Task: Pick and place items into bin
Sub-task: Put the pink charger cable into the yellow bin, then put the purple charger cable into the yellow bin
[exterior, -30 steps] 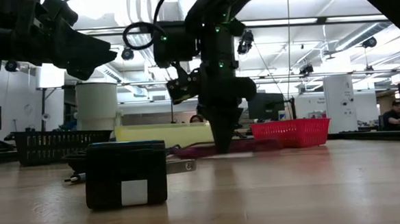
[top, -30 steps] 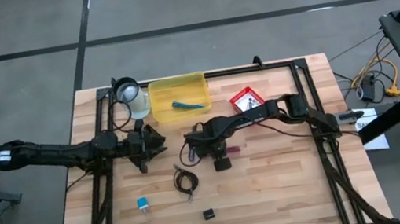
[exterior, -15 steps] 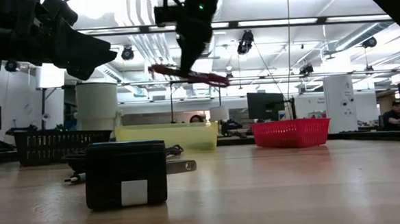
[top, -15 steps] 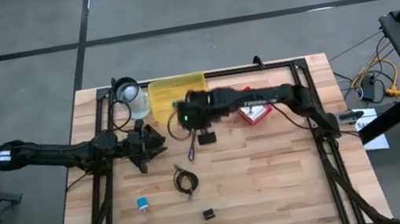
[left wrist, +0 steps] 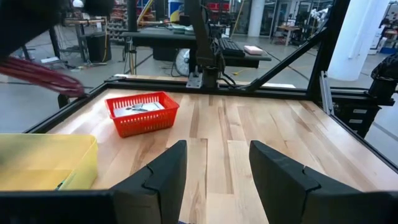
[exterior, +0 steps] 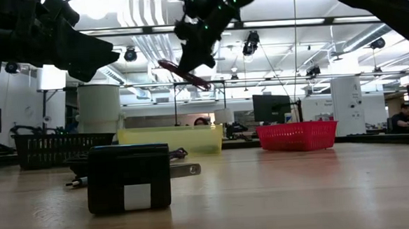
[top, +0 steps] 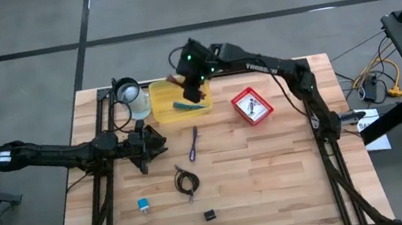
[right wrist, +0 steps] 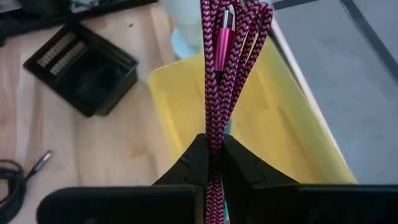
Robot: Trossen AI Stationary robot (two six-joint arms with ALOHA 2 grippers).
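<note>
Right pincer (right wrist: 211,155): clamped on the maroon cable (right wrist: 227,68), held above the yellow bin (top: 175,100).
Left pincer (left wrist: 214,165): apart, waiting over the bench (top: 275,181).
Bin contents: teal pen (top: 184,106), probably.
Bench items: purple pen (top: 193,142), black cable (top: 187,182).
</note>
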